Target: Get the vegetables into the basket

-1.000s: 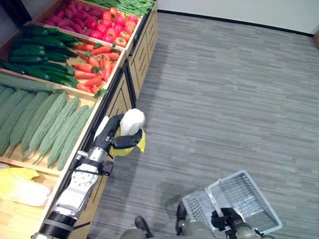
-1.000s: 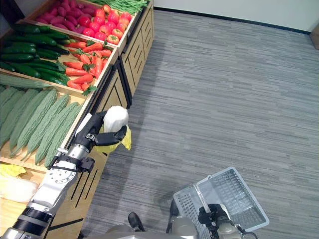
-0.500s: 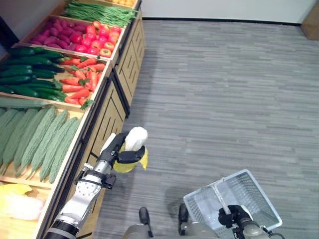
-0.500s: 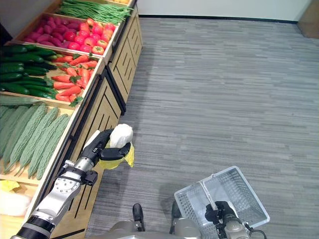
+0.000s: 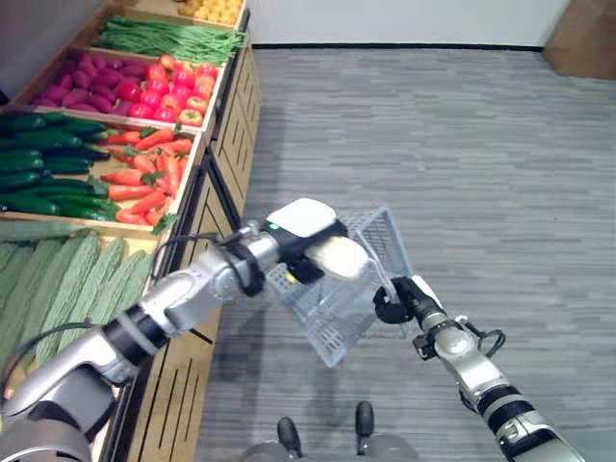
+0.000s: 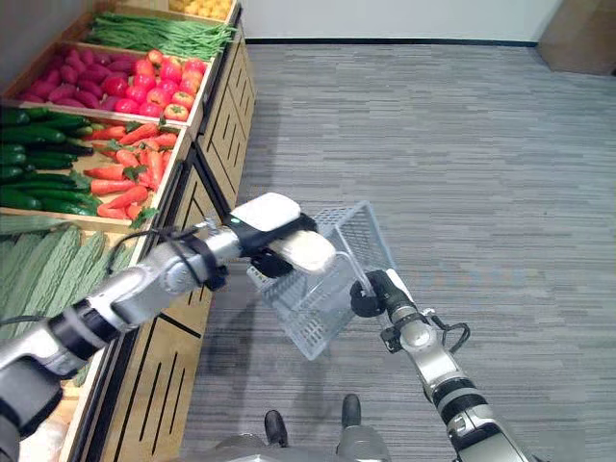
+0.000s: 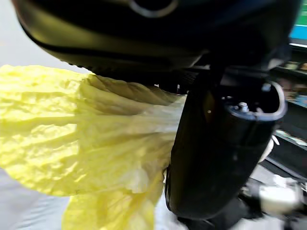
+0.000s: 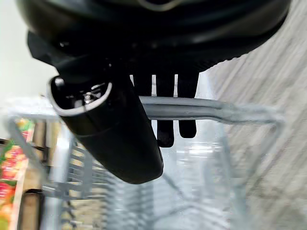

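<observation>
Grey plastic basket [image 5: 346, 284] hangs off the floor, tipped, mouth toward the produce shelf [image 5: 207, 159]. R hand [image 5: 395, 300] has fingers clenched round the basket handle [image 8: 201, 109], clear in the R wrist view. L hand [image 5: 298, 231] is over the basket mouth w/ the cabbage [image 6: 306, 250], pale end still above the opening. Yellow leaves [image 7: 72, 139] sit pressed vs the palm in the L wrist view, thumb curled across them, so the L fingers are grasping the cabbage, not let go yet.

Step, as I read it: drop the cabbage in. Nearly done for this item.

How you do it well:
- Keep the R hand steady; the basket is tilted, so level the mouth up a bit before release or the cabbage may roll out the low side.
- Push the L hand down, past the rim, so the whole head sits inside the plastic walls before you let go. Right now none of it looks inside.
- Uncurl thumb first, then the rest; loose leaves could snag on the plastic.
- Expect extra weight on the handle; R grip needs to hold.

On the shelf: carrots [image 5: 154, 178], cucumbers [image 5: 43, 178], bitter gourds [image 5: 67, 279] nearest the front edge, tomatoes [image 5: 178, 91] and green beans [image 5: 168, 38] toward the far end.
</observation>
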You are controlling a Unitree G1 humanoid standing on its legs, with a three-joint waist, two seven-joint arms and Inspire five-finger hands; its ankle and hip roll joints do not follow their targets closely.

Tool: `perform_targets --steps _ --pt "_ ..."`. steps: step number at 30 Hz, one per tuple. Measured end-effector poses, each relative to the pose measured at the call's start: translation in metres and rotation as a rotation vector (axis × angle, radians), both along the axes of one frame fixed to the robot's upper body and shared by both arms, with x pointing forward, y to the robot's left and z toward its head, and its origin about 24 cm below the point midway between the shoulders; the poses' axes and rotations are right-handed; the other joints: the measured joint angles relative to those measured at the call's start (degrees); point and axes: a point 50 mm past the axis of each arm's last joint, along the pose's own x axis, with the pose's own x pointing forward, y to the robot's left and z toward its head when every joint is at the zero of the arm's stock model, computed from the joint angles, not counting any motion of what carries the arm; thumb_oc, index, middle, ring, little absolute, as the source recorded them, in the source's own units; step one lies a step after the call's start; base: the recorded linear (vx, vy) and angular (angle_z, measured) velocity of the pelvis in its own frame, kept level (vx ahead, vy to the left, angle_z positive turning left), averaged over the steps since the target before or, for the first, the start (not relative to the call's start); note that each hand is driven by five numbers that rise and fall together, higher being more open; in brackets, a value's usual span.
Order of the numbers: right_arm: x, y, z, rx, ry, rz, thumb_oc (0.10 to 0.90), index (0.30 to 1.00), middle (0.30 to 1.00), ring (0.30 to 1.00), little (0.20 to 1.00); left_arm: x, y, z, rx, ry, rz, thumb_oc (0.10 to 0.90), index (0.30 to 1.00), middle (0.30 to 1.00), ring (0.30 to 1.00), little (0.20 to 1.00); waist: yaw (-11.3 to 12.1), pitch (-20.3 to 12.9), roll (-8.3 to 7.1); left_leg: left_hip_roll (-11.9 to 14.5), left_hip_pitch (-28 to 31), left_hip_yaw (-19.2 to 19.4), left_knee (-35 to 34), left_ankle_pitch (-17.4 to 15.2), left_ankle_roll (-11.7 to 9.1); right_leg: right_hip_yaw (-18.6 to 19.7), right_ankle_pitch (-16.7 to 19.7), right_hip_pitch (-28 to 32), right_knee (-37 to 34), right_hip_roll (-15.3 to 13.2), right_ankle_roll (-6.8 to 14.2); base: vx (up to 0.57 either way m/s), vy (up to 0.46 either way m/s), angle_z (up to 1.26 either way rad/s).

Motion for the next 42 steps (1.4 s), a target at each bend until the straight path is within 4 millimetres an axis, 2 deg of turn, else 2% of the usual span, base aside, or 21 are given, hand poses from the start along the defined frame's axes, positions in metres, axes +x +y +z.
perform_targets --steps 1,3,4,6,8,10,22,25,30,33,37,39,40,42 --pt "-0.003 0.013 -0.005 0.007 0.018 0.046 0.400 0.300 0.300 0.300 0.300 0.000 -0.012 -0.030 0.042 0.102 0.006 0.400 0.300 0.300 0.300 0.300 -0.38 -0.49 0.81 0.27 0.17 0.40 0.00 -0.04 -0.14 0.61 -0.10 -0.08 0.00 0.34 -0.15 0.04 -0.041 -0.33" --pt "-0.016 0.020 -0.017 -0.015 0.084 0.082 0.400 0.300 0.300 0.300 0.300 -0.009 -0.017 -0.056 0.107 0.174 -0.005 0.400 0.300 0.300 0.300 0.300 -1.82 -0.45 1.33 0.95 0.05 0.62 0.01 0.10 -0.39 1.16 -0.13 -0.80 0.02 1.24 -0.52 0.03 -0.040 -0.32" --pt "-0.031 0.018 -0.023 -0.037 0.116 0.106 0.400 0.300 0.300 0.300 0.300 -0.004 -0.015 -0.097 0.164 0.276 0.113 0.400 0.300 0.300 0.300 0.300 -2.96 -0.32 1.82 1.13 -0.04 1.85 0.01 0.11 -0.39 2.47 -0.06 -1.34 0.02 1.54 -0.80 0.00 -0.018 -0.33" --pt "-0.040 0.011 -0.020 -0.055 0.118 0.115 0.400 0.300 0.300 0.300 0.300 -0.006 -0.011 -0.117 0.211 0.310 0.153 0.400 0.300 0.300 0.300 0.300 -3.88 -0.23 2.45 1.06 -0.04 2.25 0.00 0.11 -0.38 3.08 0.08 -1.63 0.03 1.89 -0.89 -0.03 -0.007 -0.28" --pt "-0.047 0.006 -0.012 -0.076 0.096 0.123 0.400 0.300 0.300 0.300 0.300 -0.012 -0.015 -0.130 0.137 0.362 0.198 0.400 0.300 0.300 0.300 0.300 -3.67 -0.35 3.10 1.03 0.02 3.00 -0.01 0.11 -0.38 3.92 0.23 -1.84 0.03 1.88 -0.90 -0.02 0.001 -0.18" --pt "-0.050 -0.003 -0.011 -0.099 0.109 0.128 0.400 0.300 0.300 0.300 0.300 -0.019 -0.020 -0.132 0.128 0.356 0.173 0.400 0.300 0.300 0.300 0.300 -3.56 -0.31 3.04 1.13 0.15 3.38 -0.02 0.11 -0.38 4.08 0.50 -1.88 0.05 2.06 -1.10 -0.02 -0.005 -0.13" --pt "-0.054 -0.010 0.000 -0.048 0.078 0.091 0.400 0.300 0.300 0.300 0.300 -0.022 -0.026 -0.134 0.085 0.319 0.190 0.400 0.300 0.300 0.300 0.300 -2.43 0.08 2.43 1.58 -0.17 3.70 -0.34 -0.42 -1.20 4.32 0.33 -2.49 0.01 2.07 -0.11 -0.01 -0.004 -0.01" --pt "-0.059 -0.015 0.002 0.020 0.073 0.030 0.400 0.300 0.300 0.300 0.300 -0.023 -0.029 -0.136 0.034 0.330 0.211 0.400 0.300 0.300 0.300 0.300 -2.67 0.32 1.90 1.50 -0.69 3.79 -0.13 -0.28 -1.19 4.68 1.28 -3.18 0.02 2.29 -0.80 -0.01 -0.010 -0.07" --pt "-0.063 -0.019 0.008 0.057 0.073 0.018 0.400 0.300 0.300 0.300 0.300 -0.024 -0.031 -0.136 0.010 0.326 0.209 0.400 0.300 0.300 0.300 0.300 -2.60 0.74 1.11 1.41 -0.52 5.30 -0.04 -0.30 -1.15 5.77 1.59 -3.56 0.04 2.47 -0.78 -0.01 -0.013 -0.12" --pt "-0.063 -0.022 0.009 0.100 0.084 -0.002 0.400 0.300 0.300 0.300 0.300 -0.023 -0.031 -0.134 0.018 0.290 0.194 0.400 0.300 0.300 0.300 0.300 -2.72 0.78 -0.13 1.50 -0.56 5.57 -0.03 -0.31 -1.15 5.99 1.61 -3.75 0.03 2.60 -0.76 -0.03 -0.019 -0.06" --pt "-0.063 -0.031 0.015 0.169 0.117 -0.011 0.400 0.300 0.300 0.300 0.300 -0.017 -0.034 -0.122 0.088 0.186 0.111 0.400 0.300 0.300 0.300 0.300 -2.73 0.71 -0.75 1.47 -1.08 6.17 -0.28 -0.37 -1.15 6.53 1.95 -4.47 0.03 2.62 -0.60 -0.02 -0.014 -0.07" --pt "-0.060 -0.037 0.028 0.123 0.108 0.048 0.400 0.300 0.300 0.300 0.300 -0.018 -0.036 -0.113 0.114 0.124 0.052 0.400 0.300 0.300 0.300 0.300 -2.62 0.71 -0.77 1.43 -1.40 6.56 -0.31 -0.39 -1.17 6.97 2.12 -4.92 0.03 2.60 -0.54 0.01 0.003 -0.10" --pt "-0.053 -0.041 0.040 0.094 0.088 0.096 0.400 0.300 0.300 0.300 0.300 -0.014 -0.032 -0.096 0.126 0.041 0.014 0.400 0.300 0.300 0.300 0.300 -2.81 0.66 -1.00 1.47 -1.43 6.62 -0.23 -0.37 -1.16 7.12 2.13 -5.03 0.02 2.39 -0.49 0.01 -0.001 -0.10" --pt "-0.046 -0.033 0.056 0.105 0.028 0.141 0.400 0.300 0.300 0.300 0.300 -0.010 -0.020 -0.076 0.164 -0.037 -0.018 0.400 0.300 0.300 0.300 0.300 -3.27 0.65 -1.26 1.67 -1.47 6.65 -0.32 -0.29 -1.16 7.24 2.29 -5.11 0.02 2.59 -0.62 -0.01 -0.008 -0.06"
